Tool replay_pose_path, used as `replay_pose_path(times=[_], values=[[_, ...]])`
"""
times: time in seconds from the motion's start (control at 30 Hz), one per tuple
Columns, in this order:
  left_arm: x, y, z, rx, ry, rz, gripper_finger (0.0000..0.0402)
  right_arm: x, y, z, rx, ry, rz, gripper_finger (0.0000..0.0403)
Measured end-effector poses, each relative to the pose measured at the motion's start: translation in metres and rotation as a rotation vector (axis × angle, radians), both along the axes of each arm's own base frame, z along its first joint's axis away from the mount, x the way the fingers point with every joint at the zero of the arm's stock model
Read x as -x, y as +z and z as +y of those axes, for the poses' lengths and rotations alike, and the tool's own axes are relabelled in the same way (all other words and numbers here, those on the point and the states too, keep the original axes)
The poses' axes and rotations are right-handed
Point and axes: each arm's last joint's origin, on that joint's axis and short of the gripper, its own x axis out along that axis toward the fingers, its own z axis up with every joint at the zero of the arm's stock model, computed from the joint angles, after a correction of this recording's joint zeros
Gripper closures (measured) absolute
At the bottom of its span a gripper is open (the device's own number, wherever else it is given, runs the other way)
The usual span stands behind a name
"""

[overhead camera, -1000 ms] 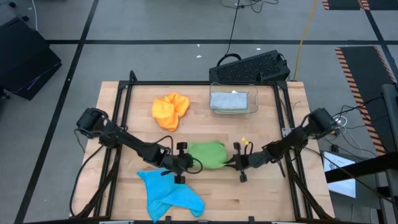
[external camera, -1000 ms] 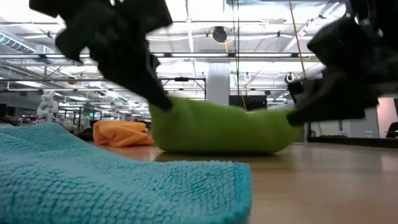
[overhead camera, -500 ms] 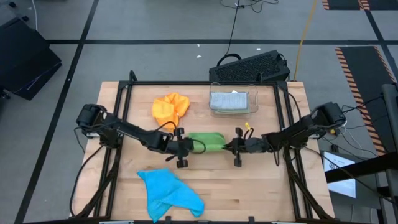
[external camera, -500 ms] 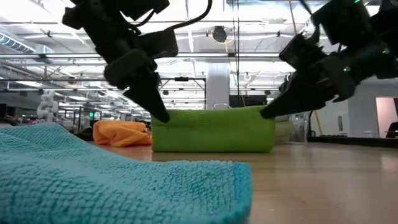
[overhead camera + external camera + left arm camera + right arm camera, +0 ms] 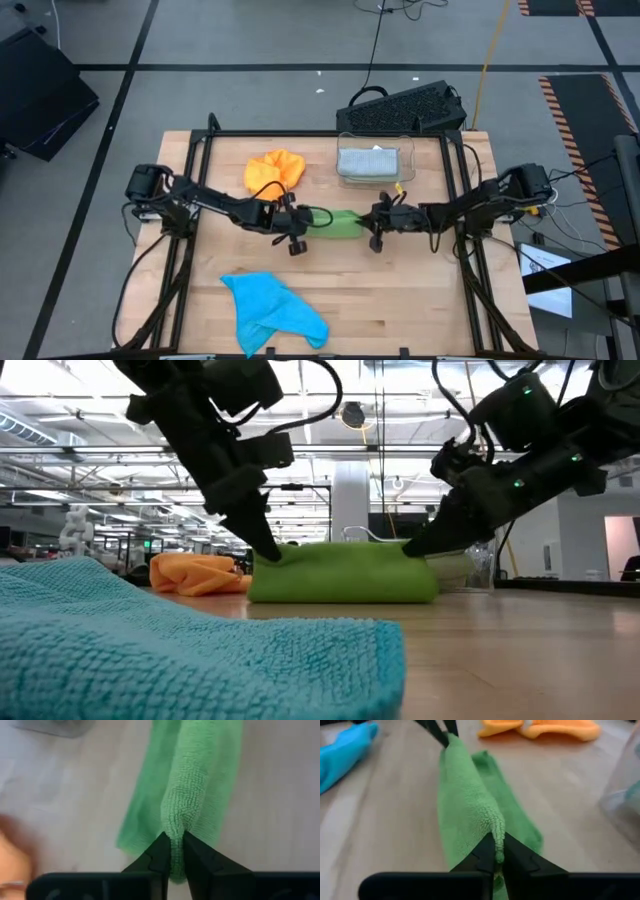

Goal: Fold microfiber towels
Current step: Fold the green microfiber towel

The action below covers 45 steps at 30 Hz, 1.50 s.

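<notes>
A bright green towel [image 5: 335,222] lies folded into a narrow band at the table's middle; it also shows in the low view [image 5: 342,572]. My left gripper [image 5: 303,219] is shut on its left end and my right gripper [image 5: 366,220] is shut on its right end. An orange towel [image 5: 273,171] lies crumpled at the far left. A blue towel [image 5: 272,310] lies crumpled near the front edge. A grey towel [image 5: 372,160] lies in a clear bin. My left gripper pinches the raised fold at the green towel's left end [image 5: 175,829] between its two fingers. The fingers slant down from the table's left. The towel's lower layers lie on the table. My right gripper pinches the raised fold at the towel's right end [image 5: 496,831] between its two fingers. The fingers slant down from the table's right. The ridge runs between both grippers; the lower layers lie on the table.
The clear plastic bin [image 5: 376,164] stands at the far middle, just beyond the green towel. A black keyboard [image 5: 405,108] lies past the table's far edge. A black frame [image 5: 200,150] runs around the tabletop. Bare wood shows between the green and blue towels.
Both grippers have carried the green towel's near edge toward the table's far edge. The towel has folded over from a rounded heap into a narrow band, and the whole towel sits farther from the front edge than before.
</notes>
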Motion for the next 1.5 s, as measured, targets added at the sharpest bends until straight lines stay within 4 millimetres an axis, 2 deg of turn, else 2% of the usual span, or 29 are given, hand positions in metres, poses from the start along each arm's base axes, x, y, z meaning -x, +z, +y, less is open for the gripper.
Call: replay_pose_path(times=[0.2, 0.43, 0.63, 0.83, 0.9, 1.0, 1.23, 1.37, 1.5], values=[[0.002, -0.004, 0.014, -0.056, 0.067, 0.012, 0.0312, 0.0, -0.002, -0.01, 0.017, -0.034, 0.019, 0.0367], [-0.004, 0.004, 0.016, -0.077, 0.056, -0.048, 0.0263, 0.001, -0.002, -0.014, 0.044, -0.094, 0.021, 0.0341], [-0.016, 0.021, 0.006, -0.101, 0.011, -0.138, 0.0244, 0.001, -0.002, -0.015, 0.059, -0.125, 0.02, 0.0305], [-0.023, 0.027, -0.007, -0.183, -0.059, -0.242, 0.0243, 0.001, -0.001, -0.017, 0.088, -0.16, 0.021, 0.0285], [-0.025, 0.018, -0.011, -0.19, -0.097, -0.246, 0.0243, 0.001, 0.0, -0.016, 0.095, -0.151, 0.007, 0.0285], [-0.026, -0.005, -0.01, -0.2, -0.125, -0.159, 0.0243, -0.002, 0.005, -0.012, 0.098, -0.104, -0.038, 0.0285], [-0.03, -0.045, 0.005, -0.204, -0.054, -0.04, 0.0243, -0.004, 0.009, -0.001, 0.125, 0.013, -0.076, 0.0284], [-0.031, -0.048, 0.008, -0.173, -0.051, -0.039, 0.0243, -0.001, 0.005, 0.005, 0.155, 0.054, -0.019, 0.0284], [-0.029, -0.037, 0.007, -0.171, -0.063, -0.052, 0.0243, 0.0, 0.0, 0.015, 0.211, 0.129, 0.02, 0.0275]])
